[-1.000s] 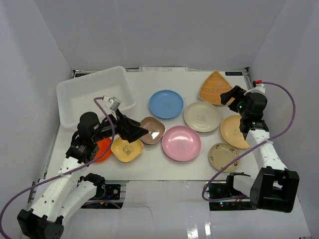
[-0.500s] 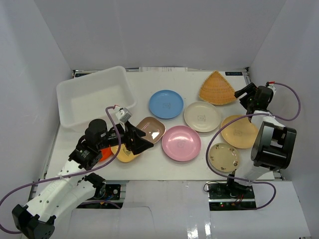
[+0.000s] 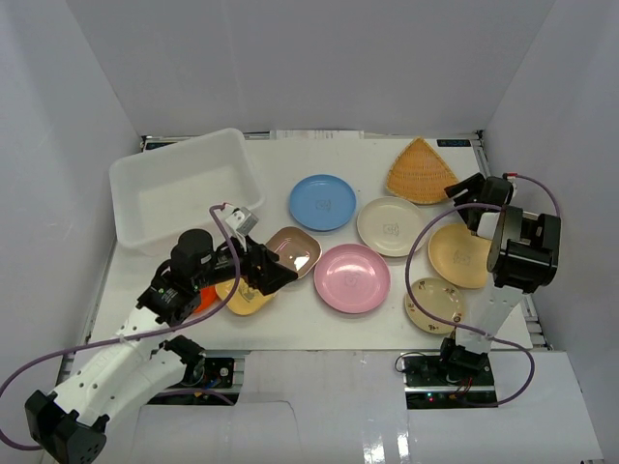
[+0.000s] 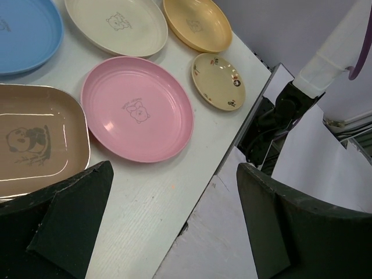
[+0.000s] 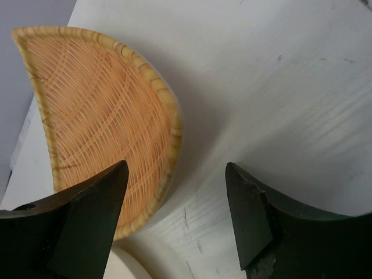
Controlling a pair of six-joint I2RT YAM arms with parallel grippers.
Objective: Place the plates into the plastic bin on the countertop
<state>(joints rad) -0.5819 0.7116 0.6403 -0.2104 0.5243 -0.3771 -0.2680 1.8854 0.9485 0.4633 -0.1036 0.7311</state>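
Observation:
The plates lie spread on the countertop (image 3: 290, 324): blue (image 3: 322, 202), cream (image 3: 392, 225), pink (image 3: 352, 277), brown rounded-square (image 3: 296, 252), yellow rounded-square (image 3: 242, 295), orange (image 3: 200, 293), a yellow-beige one (image 3: 459, 254) and a small beige one (image 3: 434, 303). The white plastic bin (image 3: 184, 188) stands at the back left and holds nothing. My left gripper (image 3: 271, 276) is open and empty, above the yellow and brown plates. In the left wrist view it (image 4: 174, 226) hovers over the table, near the pink plate (image 4: 138, 116). My right gripper (image 3: 462, 191) is open and empty, beside a wicker tray (image 3: 420, 172).
The fan-shaped wicker tray (image 5: 99, 122) lies at the back right, its rim just left of the right gripper (image 5: 177, 209). White walls close in both sides and the back. The arm bases and purple cables sit at the near edge.
The left gripper has moved down and right, over the yellow square plate. The right arm has folded back toward the right wall, its gripper now low beside the wicker tray.

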